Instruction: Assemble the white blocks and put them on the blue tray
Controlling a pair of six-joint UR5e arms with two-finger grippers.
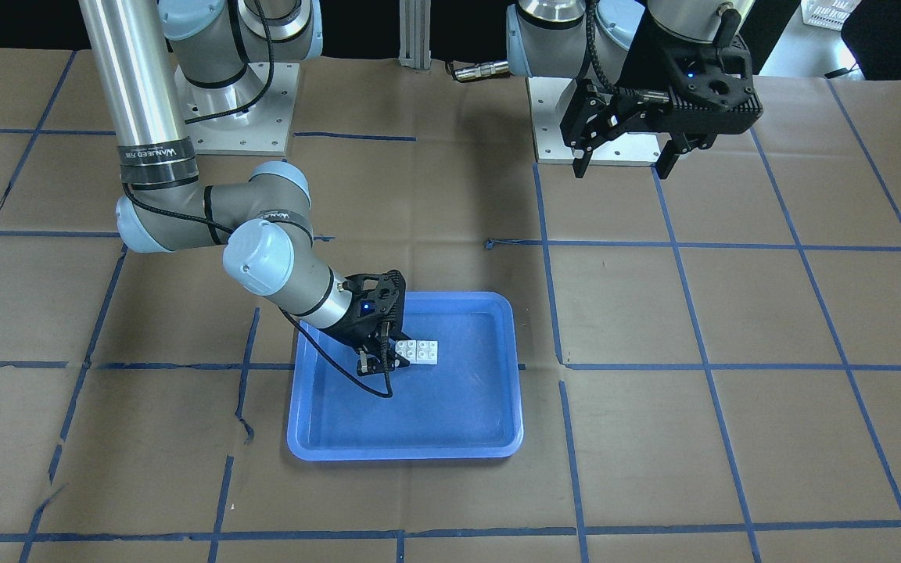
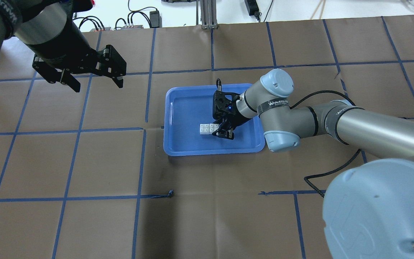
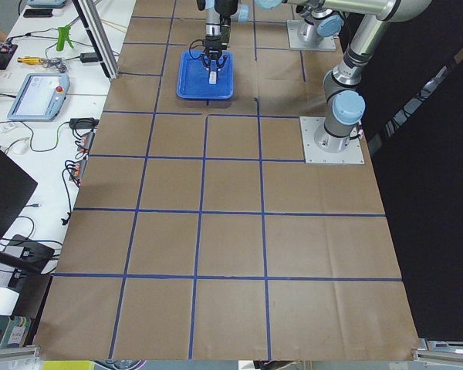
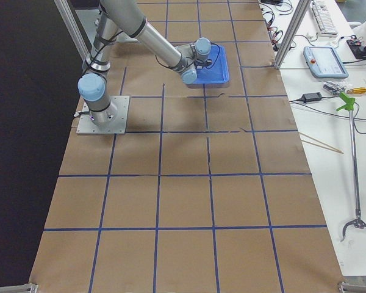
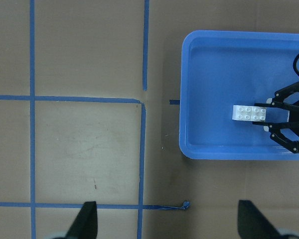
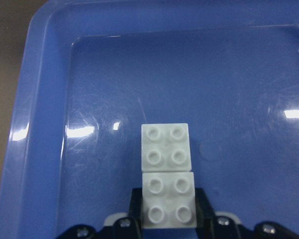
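white blocks [image 2: 208,128] — blue tray [image 2: 182,108] (off rims)

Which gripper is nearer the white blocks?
Right. The right gripper is at the white blocks in the blue tray, fingers flanking one; the left gripper hangs far outside the tray.

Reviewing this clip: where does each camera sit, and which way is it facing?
Front-facing: across the table, facing the robot; left gripper, right gripper at the white blocks in the blue tray.
Overhead: behind the shoulders, looking down; both arms.
Exterior left: table's end; left arm near.
Exterior right: opposite end; right arm near.
Left wrist: down on tray; own fingertips.
Right wrist: close on blocks; own fingers.
Both wrist views share blocks and tray.
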